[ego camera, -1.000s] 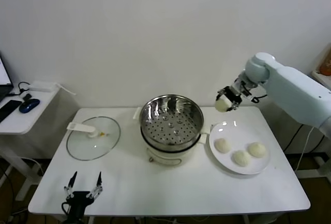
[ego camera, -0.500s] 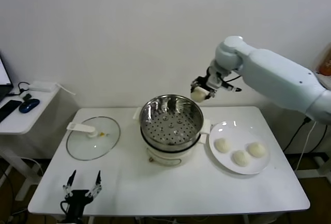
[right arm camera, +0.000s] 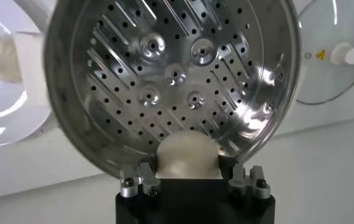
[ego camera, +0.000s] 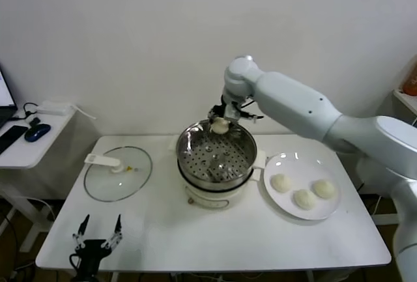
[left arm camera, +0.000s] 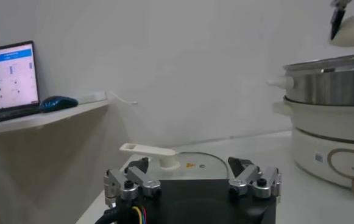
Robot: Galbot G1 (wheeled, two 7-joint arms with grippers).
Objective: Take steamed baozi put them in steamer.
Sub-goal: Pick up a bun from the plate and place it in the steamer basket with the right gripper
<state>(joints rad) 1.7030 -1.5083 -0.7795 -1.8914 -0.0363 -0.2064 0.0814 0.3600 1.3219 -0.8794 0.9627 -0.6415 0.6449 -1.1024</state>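
My right gripper (ego camera: 220,124) is shut on a cream-white baozi (ego camera: 220,126) and holds it over the far rim of the steamer (ego camera: 186,146), a shiny perforated steel basket on a cream pot base. The right wrist view shows the baozi (right arm camera: 187,155) between the jaws above the empty basket floor (right arm camera: 170,79). Three more baozi (ego camera: 280,182) (ego camera: 303,198) (ego camera: 324,188) lie on a white plate (ego camera: 287,162) right of the steamer. My left gripper (ego camera: 96,235) is open and empty, parked low at the table's front left corner. The left wrist view shows the steamer's side (left arm camera: 335,73).
A flat glass lid (ego camera: 140,178) with a white handle lies on the table left of the steamer; it also shows in the left wrist view (left arm camera: 189,161). A side desk (ego camera: 26,152) with a blue mouse (ego camera: 36,132) stands at far left.
My right arm has swung left with the baozi, from above the plate's far side to over the steamer's far rim. The left gripper has stayed at the front left corner.
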